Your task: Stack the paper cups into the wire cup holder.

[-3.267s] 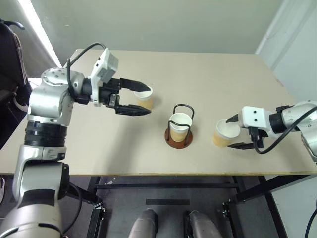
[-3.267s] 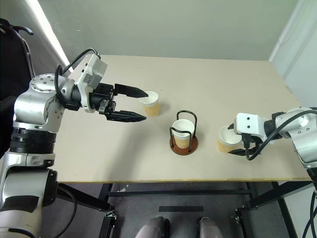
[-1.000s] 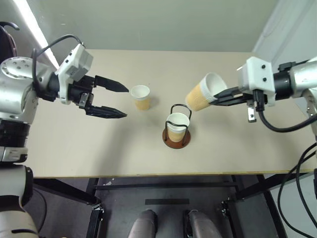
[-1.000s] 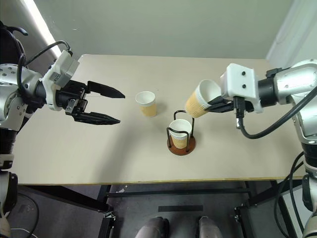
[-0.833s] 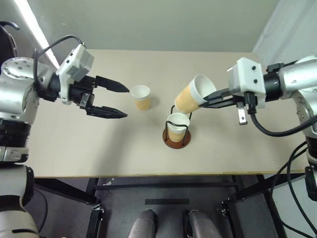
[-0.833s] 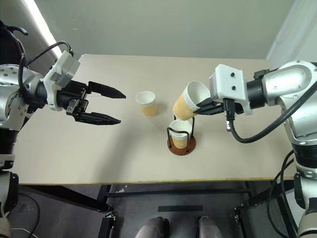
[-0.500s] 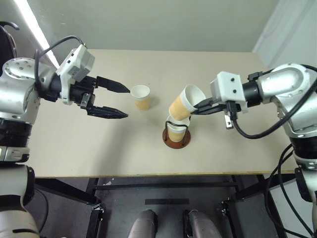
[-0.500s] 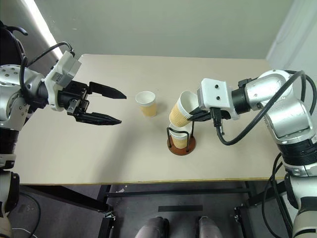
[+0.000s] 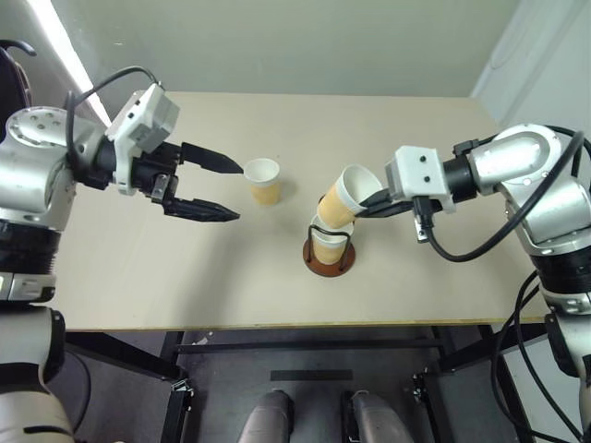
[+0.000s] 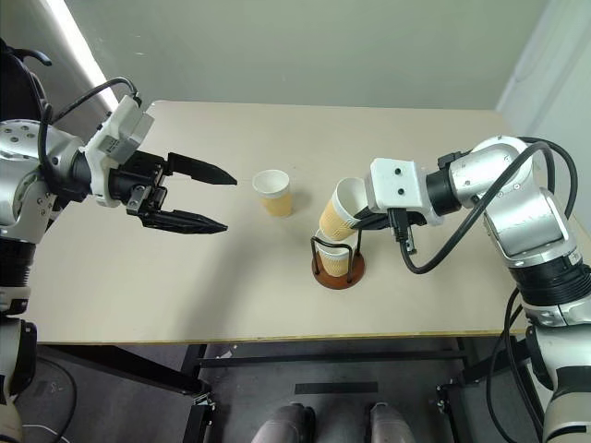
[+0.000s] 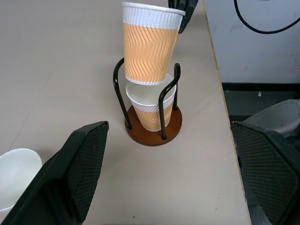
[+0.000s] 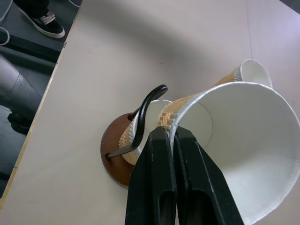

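Left eye view: at frame centre the right gripper (image 9: 367,204) is pinching the rim of a tilted paper cup (image 9: 340,197), its foot entering the cup seated in the wire cup holder (image 9: 330,258) on the counter (image 9: 416,286).

Right eye view: the left gripper (image 10: 220,196), fingers spread and empty, is hovering left of a third cup (image 10: 275,192).

Left wrist view: the held cup is just above the cup sitting between the wire loops.

My table (image 9: 443,268) is a pale tan board. On it: 1 wire cup holder (image 9: 330,257) near the front edge, and 1 loose paper cup (image 9: 263,180) standing upright, to its left.
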